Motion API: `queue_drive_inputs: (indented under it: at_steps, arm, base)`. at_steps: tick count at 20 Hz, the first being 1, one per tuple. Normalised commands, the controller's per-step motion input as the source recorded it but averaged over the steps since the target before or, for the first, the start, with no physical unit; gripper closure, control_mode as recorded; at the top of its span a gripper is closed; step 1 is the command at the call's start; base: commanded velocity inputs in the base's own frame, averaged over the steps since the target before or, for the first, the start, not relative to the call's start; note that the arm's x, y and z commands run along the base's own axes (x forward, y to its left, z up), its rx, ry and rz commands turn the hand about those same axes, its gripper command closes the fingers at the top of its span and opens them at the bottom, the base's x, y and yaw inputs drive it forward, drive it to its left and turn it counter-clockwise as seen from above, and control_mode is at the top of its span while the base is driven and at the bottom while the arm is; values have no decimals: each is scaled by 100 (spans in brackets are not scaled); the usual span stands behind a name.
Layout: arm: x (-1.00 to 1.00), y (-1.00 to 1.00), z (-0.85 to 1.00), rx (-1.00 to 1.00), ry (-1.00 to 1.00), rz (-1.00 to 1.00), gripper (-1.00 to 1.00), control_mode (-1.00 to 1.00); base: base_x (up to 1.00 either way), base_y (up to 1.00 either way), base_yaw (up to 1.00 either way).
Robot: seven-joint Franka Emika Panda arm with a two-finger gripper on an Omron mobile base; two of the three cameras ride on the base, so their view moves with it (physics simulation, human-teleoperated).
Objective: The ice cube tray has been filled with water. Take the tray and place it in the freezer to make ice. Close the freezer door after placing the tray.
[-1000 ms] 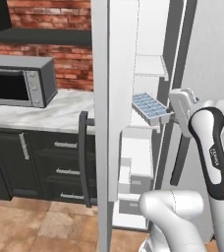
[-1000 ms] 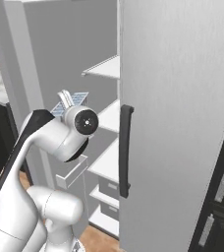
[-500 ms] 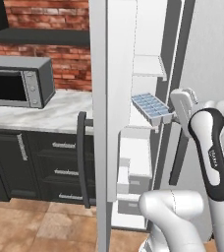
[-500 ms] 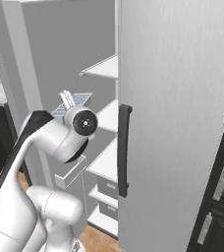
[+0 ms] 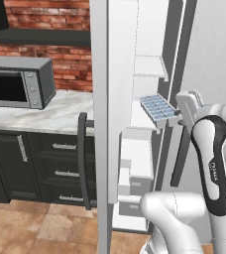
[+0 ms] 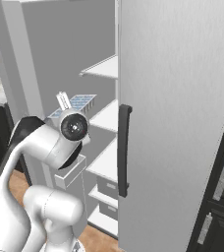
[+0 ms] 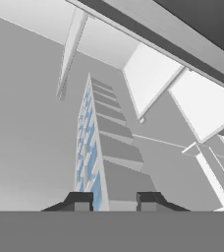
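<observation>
The ice cube tray, with a white-grey rim and pale blue water cells, hangs tilted in the mouth of the freezer, just above a white shelf. My gripper is shut on the tray's near end. From the right base view the tray pokes out above my wrist, in front of the shelves. The hand view has the tray running edge-on away from between my fingertips, blue cells to its left. The freezer door stands open, edge-on, with its dark handle.
The fridge's plain grey door with a dark handle stands shut at my right. A microwave sits on the marble counter over dark drawers. White bins fill the freezer's lower part.
My gripper and the tray have edged slightly right, back towards me, away from the freezer shelves. The door and the rest of the scene have not moved.
</observation>
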Motion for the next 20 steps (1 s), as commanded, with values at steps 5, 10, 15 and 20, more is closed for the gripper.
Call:
queue_drive_inputs:
  at_steps: [5, 10, 15, 20]
  arm:
    - [-36, 0, 43, 0, -3, 0, 100, -100]
    - [-10, -5, 45, 1, -2, 0, 100, -100]
    - [6, -4, 32, 2, 0, -5, 100, -100]
    - [10, -12, 14, 0, 0, -12, 100, -100]
  base:
    - [0, 0, 0]
    - [0, 0, 0]
    - [0, 0, 0]
    - [0, 0, 0]
